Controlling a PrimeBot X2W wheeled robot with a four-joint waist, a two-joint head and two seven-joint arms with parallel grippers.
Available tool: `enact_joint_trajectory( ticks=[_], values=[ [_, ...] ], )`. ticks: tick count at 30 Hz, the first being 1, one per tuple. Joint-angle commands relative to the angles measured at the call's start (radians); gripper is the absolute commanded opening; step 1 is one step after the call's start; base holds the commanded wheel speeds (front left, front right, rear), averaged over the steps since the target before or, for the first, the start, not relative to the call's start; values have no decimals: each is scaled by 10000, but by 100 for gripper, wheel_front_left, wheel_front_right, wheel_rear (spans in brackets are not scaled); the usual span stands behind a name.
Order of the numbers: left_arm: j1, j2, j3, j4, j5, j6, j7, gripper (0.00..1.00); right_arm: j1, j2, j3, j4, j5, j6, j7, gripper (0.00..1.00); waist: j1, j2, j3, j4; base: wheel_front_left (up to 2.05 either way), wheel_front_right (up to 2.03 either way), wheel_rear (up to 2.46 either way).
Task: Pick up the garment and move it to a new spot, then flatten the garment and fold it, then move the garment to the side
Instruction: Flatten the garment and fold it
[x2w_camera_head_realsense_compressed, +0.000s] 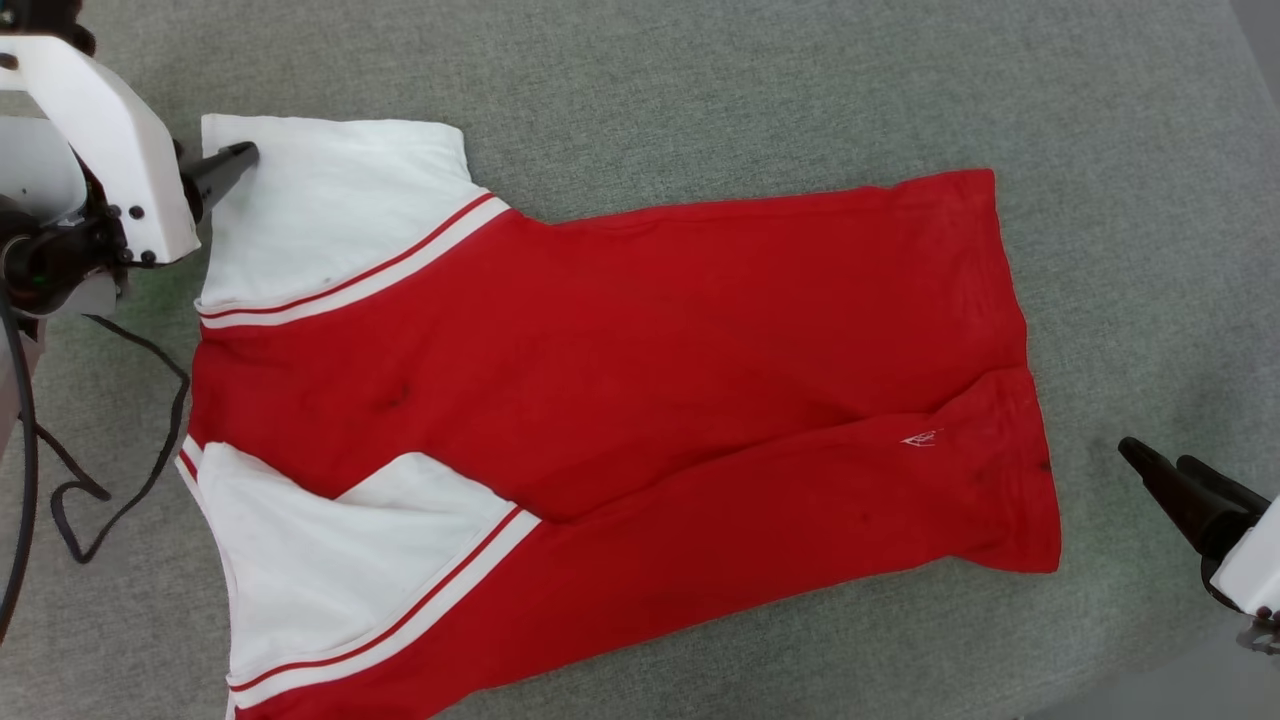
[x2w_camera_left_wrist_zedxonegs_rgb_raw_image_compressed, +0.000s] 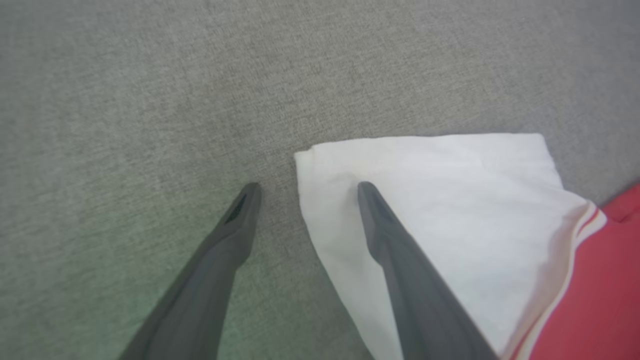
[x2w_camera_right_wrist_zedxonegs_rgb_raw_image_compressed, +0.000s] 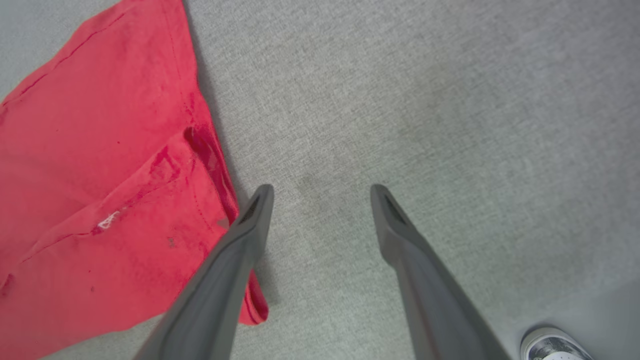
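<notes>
The head view looks steeply down from well above the red soft jersey shirt with white sleeves (x2w_camera_head_realsense_compressed: 620, 370), taking in nearly all of it on the grey woven cloth surface (x2w_camera_head_realsense_compressed: 800, 80). The left wrist view sits low and close over the shirt's far white sleeve (x2w_camera_left_wrist_zedxonegs_rgb_raw_image_compressed: 450, 200), shared with the head view. The right wrist view looks down close beside the shirt's hem; both it and the head view show the small white logo (x2w_camera_right_wrist_zedxonegs_rgb_raw_image_compressed: 107, 220).

The left end effector (x2w_camera_left_wrist_zedxonegs_rgb_raw_image_compressed: 308, 186) and right end effector (x2w_camera_right_wrist_zedxonegs_rgb_raw_image_compressed: 321, 188) are spread wide.
</notes>
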Motion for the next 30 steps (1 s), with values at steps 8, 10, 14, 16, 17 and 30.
enact_joint_trajectory(
  ticks=[8, 10, 14, 16, 17, 30],
  values=[
    [-262, -399, -377, 561, 63, -370, 206, 100, 17, -29, 97, 61, 113, -7, -138, 100, -2, 0, 77, 65, 0, 0, 0],
    [-276, -470, -428, 642, 30, -407, 302, 100, 58, -33, 98, 52, 167, -7, -149, 100, -2, 0, 105, 63, 0, 0, 0],
    [-357, -478, -585, 626, 93, -547, 174, 2, 138, -86, -13, -18, 231, -7, -208, 100, -2, 0, 199, 73, 0, 0, 0],
    [-382, -377, -720, 656, 286, -571, 53, 0, 132, -93, -60, -33, 255, -7, -247, 100, -2, 0, 252, 101, 0, 0, 0],
    [-421, -349, -785, 624, 376, -579, -83, 0, 121, -95, -90, -35, 251, -6, -270, 100, -2, 0, 278, 127, 0, 0, 0],
    [-603, -561, -732, -631, -368, -632, -1549, 0, -1161, -376, -322, -428, 586, -7, 217, 100, -2, 0, 169, 964, 0, 0, 0]
  ],
)
